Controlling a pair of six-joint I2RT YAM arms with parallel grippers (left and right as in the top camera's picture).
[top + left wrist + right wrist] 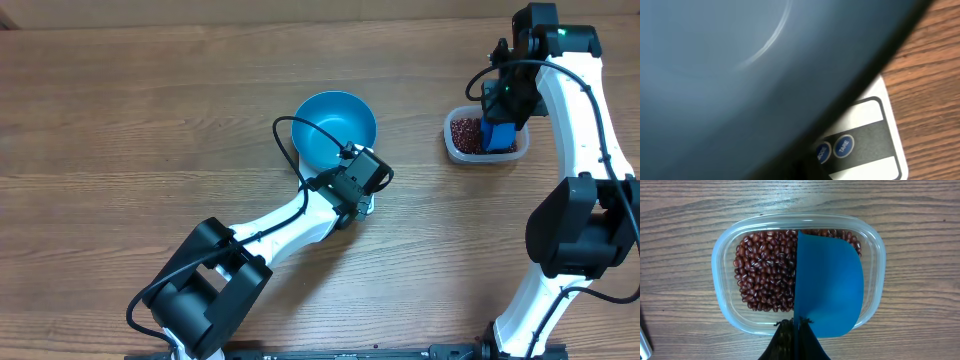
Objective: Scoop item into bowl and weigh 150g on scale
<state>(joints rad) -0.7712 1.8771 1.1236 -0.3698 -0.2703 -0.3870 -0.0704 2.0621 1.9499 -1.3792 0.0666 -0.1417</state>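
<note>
The round blue bowl (pixel 330 125) is empty and fills most of the left wrist view (pixel 740 65). My left gripper (pixel 358 178) sits at its lower right rim, shut by the scale's buttons. The white scale (pixel 875 165) lies under the bowl, only its front strip with the TARE button (pixel 844 146) and a corner (pixel 369 206) showing. My right gripper (pixel 799 322) is shut on the handle of a small blue scoop (pixel 830 290), held over the right half of the clear tub (pixel 720 280). Dark red-brown beans (pixel 765 270) fill the tub's left half.
The clear tub (pixel 455 140) stands at the right, a little way from the bowl. The right arm's base (pixel 451 352) rises at the right edge and the left arm (pixel 250 240) runs diagonally from the front. Bare wooden table lies all around.
</note>
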